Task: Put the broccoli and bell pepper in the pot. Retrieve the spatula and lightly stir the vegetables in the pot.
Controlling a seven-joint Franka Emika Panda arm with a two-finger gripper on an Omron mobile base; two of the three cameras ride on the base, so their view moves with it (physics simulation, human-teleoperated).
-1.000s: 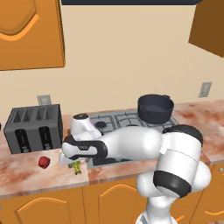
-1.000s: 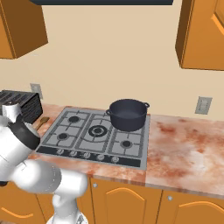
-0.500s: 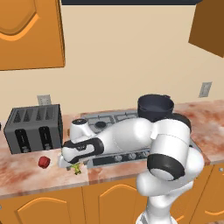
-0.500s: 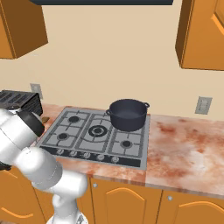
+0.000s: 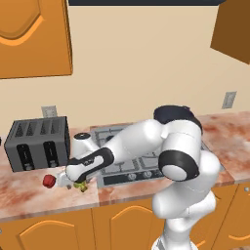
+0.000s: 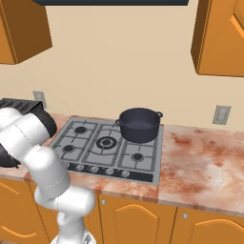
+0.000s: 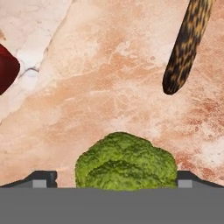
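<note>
The green broccoli (image 7: 126, 162) lies on the counter between my two fingertips (image 7: 43, 178), which stand wide apart on either side of it. My gripper (image 7: 116, 180) is open and holds nothing. In the left base view the gripper (image 5: 74, 181) hangs low over the broccoli (image 5: 82, 186). The red bell pepper (image 5: 49, 181) sits just to its left, at the left edge (image 7: 6, 70) of the hand view. The end of the brown spatula (image 7: 186, 43) shows at the upper right of the hand view. The dark pot (image 6: 139, 125) stands on the back right burner, partly hidden by my arm (image 5: 172, 113).
A grey toaster (image 5: 36, 143) stands at the back left of the counter, close behind the vegetables. The gas stove (image 6: 107, 147) lies between them and the pot. Wooden cabinets hang overhead on both sides. The marble counter (image 6: 205, 157) runs on to the right of the stove.
The hand has sunk lower and a little left over the broccoli, and the elbow has swung forward. The jaws have stayed wide; the broccoli has shifted a little left, and the pepper has not moved.
</note>
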